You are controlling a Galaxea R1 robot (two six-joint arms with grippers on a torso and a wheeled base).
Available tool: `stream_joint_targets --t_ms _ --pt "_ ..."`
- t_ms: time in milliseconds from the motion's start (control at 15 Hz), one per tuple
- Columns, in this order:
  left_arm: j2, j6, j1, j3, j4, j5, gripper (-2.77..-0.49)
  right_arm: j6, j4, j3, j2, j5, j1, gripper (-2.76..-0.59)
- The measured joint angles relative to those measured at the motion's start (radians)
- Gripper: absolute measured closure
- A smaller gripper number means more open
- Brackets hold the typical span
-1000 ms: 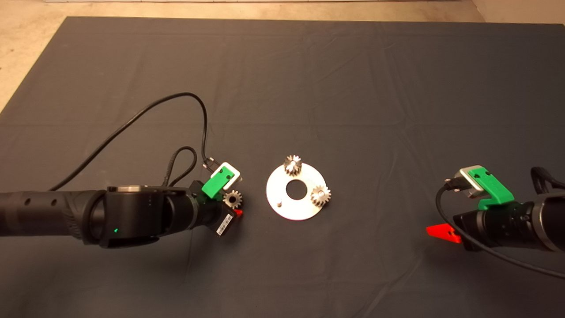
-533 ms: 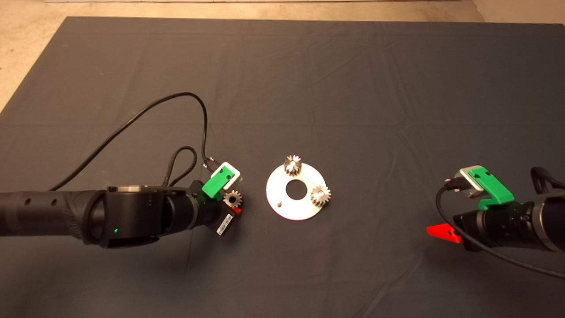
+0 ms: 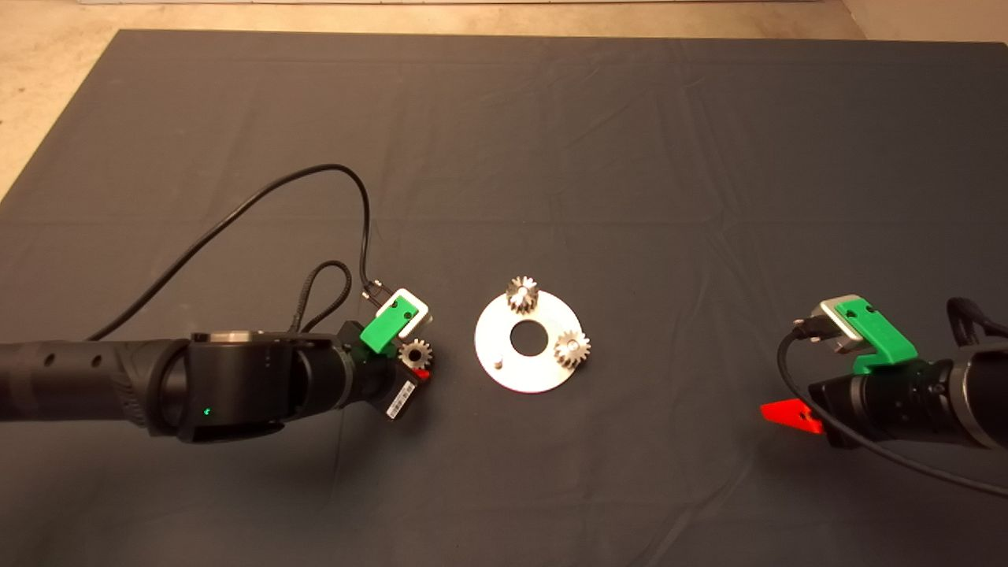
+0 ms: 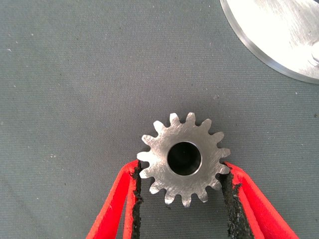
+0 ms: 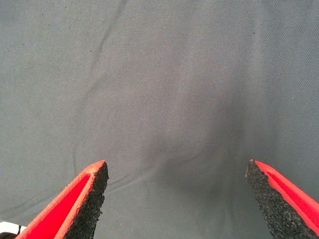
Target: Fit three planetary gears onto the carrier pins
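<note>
Progress: two planetary gears (image 3: 523, 294) (image 3: 572, 347) seated on round plate (image 3: 543, 376) | one carrier pin (image 3: 498, 363) bare, just beyond left pincer (image 4: 183, 191) | left pincer pinching third gear (image 4: 183, 158) by its teeth on the table mat (image 3: 551, 157) | right pincer (image 5: 177, 191) spread wide, idle, well apart from plate

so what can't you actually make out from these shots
- Head view: the left gripper is mostly hidden under its own wrist and the loose gear.
- Left wrist view: the round plate is cut off by the edge.
- Right wrist view: only bare mat between the right gripper fingers.
</note>
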Motion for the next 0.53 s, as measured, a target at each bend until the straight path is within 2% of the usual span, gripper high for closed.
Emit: stream_joint_targets --t_ms 533 --pt "0.005 -0.001 0.000 0.000 0.005 0.000 -0.72 0.000 0.000 0.000 0.006 0.000 0.000 -2.05"
